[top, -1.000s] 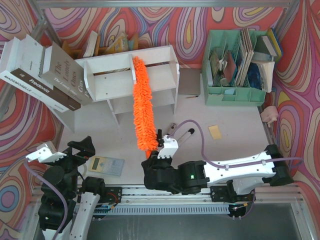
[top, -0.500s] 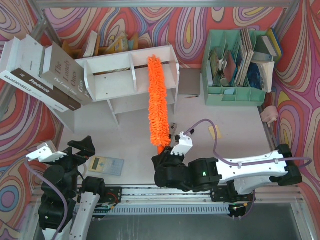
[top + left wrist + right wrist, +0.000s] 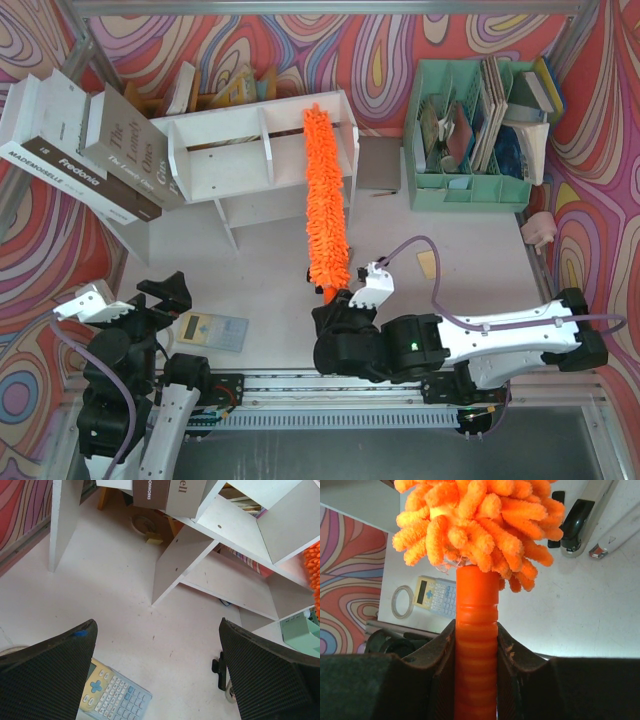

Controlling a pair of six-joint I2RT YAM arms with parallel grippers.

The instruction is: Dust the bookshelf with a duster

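Observation:
The white bookshelf (image 3: 215, 160) stands at the back left of the table; it also shows in the left wrist view (image 3: 175, 562). The orange fluffy duster (image 3: 326, 195) lies across the shelf's right part, its tip at the shelf's top edge. My right gripper (image 3: 335, 298) is shut on the duster's ribbed orange handle (image 3: 476, 645), below the fluffy head (image 3: 480, 520). My left gripper (image 3: 140, 305) is open and empty near the table's front left, above a calculator (image 3: 112, 695).
Large books (image 3: 80, 150) lean at the shelf's left. A mint-green file organiser (image 3: 470, 130) stands at the back right. A yellow sticky note (image 3: 431, 264) and the calculator (image 3: 212, 330) lie on the table. A stapler (image 3: 582, 517) and a tape roll (image 3: 400, 602) show in the right wrist view.
My right gripper has swept the duster to the right along the shelf, from near the middle divider to the right section. The left arm has not moved.

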